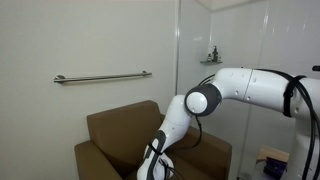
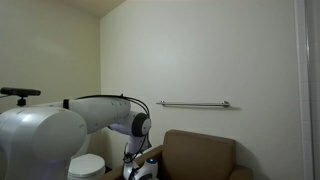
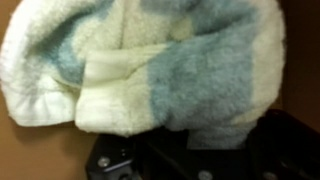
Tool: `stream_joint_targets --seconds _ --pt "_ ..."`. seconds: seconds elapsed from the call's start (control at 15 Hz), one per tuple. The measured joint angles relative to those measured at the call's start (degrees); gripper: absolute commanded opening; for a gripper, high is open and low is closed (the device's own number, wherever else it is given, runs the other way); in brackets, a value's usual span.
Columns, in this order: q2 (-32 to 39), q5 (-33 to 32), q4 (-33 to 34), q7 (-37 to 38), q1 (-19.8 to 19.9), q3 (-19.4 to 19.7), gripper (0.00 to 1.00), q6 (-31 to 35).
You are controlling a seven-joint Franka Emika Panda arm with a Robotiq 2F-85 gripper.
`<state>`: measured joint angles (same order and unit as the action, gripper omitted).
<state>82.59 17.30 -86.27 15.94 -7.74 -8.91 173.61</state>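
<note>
A bunched white and blue-grey towel [image 3: 150,60] fills most of the wrist view, against brown upholstery. My gripper [image 3: 195,150] shows only as dark parts at the bottom edge, with a fold of the towel running down between them, so it looks shut on the towel. The fingertips themselves are hidden by the cloth. In both exterior views the gripper [image 1: 152,168] [image 2: 140,168] is low over the seat of a brown armchair [image 1: 115,125] [image 2: 200,150]. The towel cannot be made out in those views.
A metal grab rail [image 1: 100,76] [image 2: 193,103] runs along the wall above the armchair. A small shelf with some items [image 1: 212,58] is on the wall. A white round object [image 2: 88,165] stands beside the chair. A box [image 1: 272,160] sits low near the robot base.
</note>
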Motion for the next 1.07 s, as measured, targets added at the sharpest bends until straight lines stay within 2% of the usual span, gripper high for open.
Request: stream_joint_targets --seconds 0.2,1.07 --pt "-1.1 0.8 -2.6 1.5 -1.3 0.0 0.06 3.2" --pt "-1.3 1.0 -3.0 2.0 -1.7 0.8 0.06 4.0"
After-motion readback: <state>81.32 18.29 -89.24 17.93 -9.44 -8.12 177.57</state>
